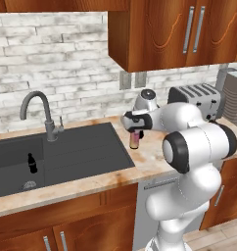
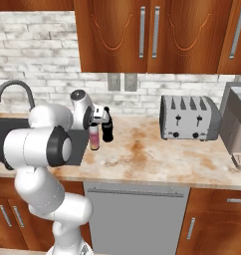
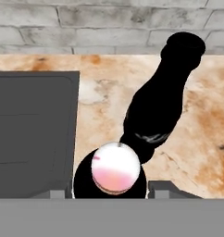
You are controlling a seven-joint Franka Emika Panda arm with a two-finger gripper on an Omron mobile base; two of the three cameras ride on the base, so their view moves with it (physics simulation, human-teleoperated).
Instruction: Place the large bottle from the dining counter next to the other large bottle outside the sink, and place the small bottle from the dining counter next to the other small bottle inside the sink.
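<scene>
Standing beneath end effector (image 2: 95, 122): large bottle (image 2: 94, 137)

Counter (image 2: 157, 154) right of the bottles lies open (toaster (image 2: 188, 117) well apart).

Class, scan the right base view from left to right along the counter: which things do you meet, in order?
Steel tap → pale pink bottle → black bottle → toaster → grey appliance at the right edge.
</scene>
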